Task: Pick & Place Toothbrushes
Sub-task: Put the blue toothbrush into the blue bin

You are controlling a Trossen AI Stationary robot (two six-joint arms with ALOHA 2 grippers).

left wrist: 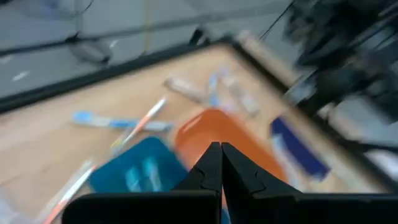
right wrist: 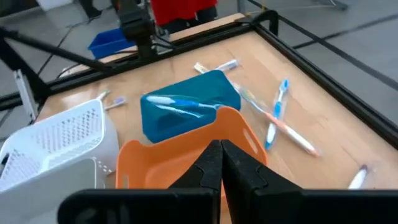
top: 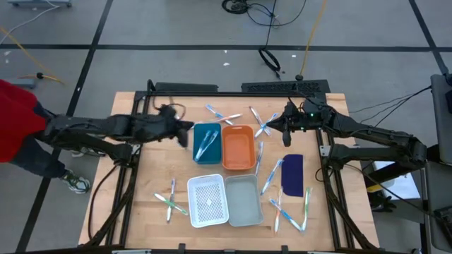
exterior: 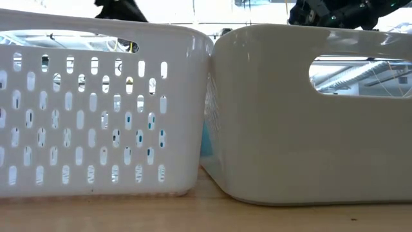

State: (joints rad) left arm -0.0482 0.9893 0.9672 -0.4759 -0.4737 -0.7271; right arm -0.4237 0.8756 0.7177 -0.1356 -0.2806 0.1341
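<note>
Several toothbrushes lie loose on the wooden table: a pair (top: 222,115) at the far side, crossed ones (top: 263,123) by my right gripper, two (top: 169,200) at the near left, and more (top: 272,176) (top: 305,204) at the near right. Others lie inside the blue tray (top: 207,143), and two of these toothbrushes (right wrist: 180,104) show in the right wrist view. My left gripper (top: 185,132) hovers shut and holding nothing at the blue tray's left edge; its shut fingertips (left wrist: 221,155) show in the left wrist view. My right gripper (top: 282,127), also shut and holding nothing (right wrist: 221,152), hovers right of the orange tray (top: 238,147).
A white perforated basket (top: 207,201) and a grey bin (top: 244,200) stand side by side at the near middle and fill the low view. A dark blue flat piece (top: 292,174) lies right of the orange tray. A person in red (top: 18,127) stands at the table's left.
</note>
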